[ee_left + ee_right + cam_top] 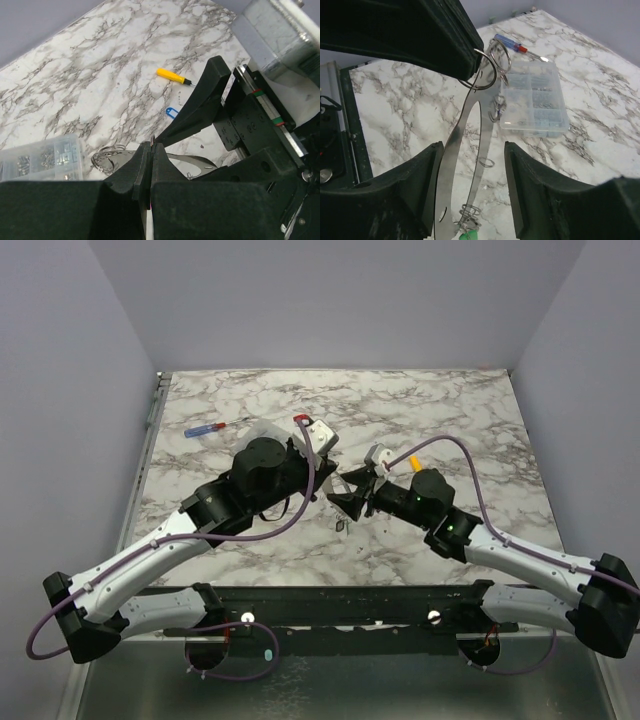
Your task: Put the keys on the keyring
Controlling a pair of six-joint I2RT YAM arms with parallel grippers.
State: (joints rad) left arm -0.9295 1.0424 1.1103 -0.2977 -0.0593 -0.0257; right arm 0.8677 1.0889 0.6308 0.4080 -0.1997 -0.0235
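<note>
- The keyring (492, 82) hangs in the air over the middle of the bench (440, 410). The left claw (150, 145) pinches it at its top, with the jaws fully closed on the wire.
- A long flat metal strip (470, 125) dangles from the ring. At its lower end are a few small rings and a green-tagged key (468, 234). I cannot tell whether that key is fully threaded.
- The right claw (472, 150) stands about half open astride the strip, one finger on each side. It grips nothing. The strip passes very close to one finger, and I cannot tell whether they touch.
- A blue-tagged key (171, 112) lies loose on the bench right of the middle, near a yellow screwdriver (172, 76).
- A clear box (535, 105) and a red-and-blue screwdriver (512, 45) lie toward the far left corner, well apart from the ring.
- The step in hand looks like fetching the next key. To do it well:
  - Draw the right claw straight back, so neither finger catches the strip and sets it swinging.
  - Hold the left pinch steady.
  - Take the blue key by its plastic head, leaving its hole free.
  - Bring it to the ring's split end rather than to the strip.
</note>
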